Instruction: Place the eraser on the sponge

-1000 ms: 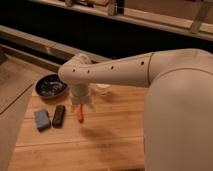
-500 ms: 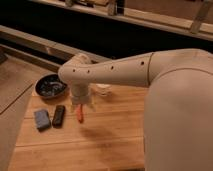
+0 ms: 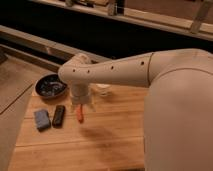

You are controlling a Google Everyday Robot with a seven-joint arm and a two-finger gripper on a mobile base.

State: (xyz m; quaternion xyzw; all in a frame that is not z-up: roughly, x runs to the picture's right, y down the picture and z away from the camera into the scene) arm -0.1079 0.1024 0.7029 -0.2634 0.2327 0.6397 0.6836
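Note:
The eraser, a slim black bar, lies flat on the wooden table near its left side. Just left of it, almost touching, rests the sponge, a blue-grey block. My gripper hangs from the white arm, pointing down, a short way right of the eraser and above the wood. Nothing shows in its grasp.
A dark round bowl with something inside stands at the table's back left corner. A small white object sits behind the wrist. My bulky white arm fills the right side. A dark ledge runs behind the table.

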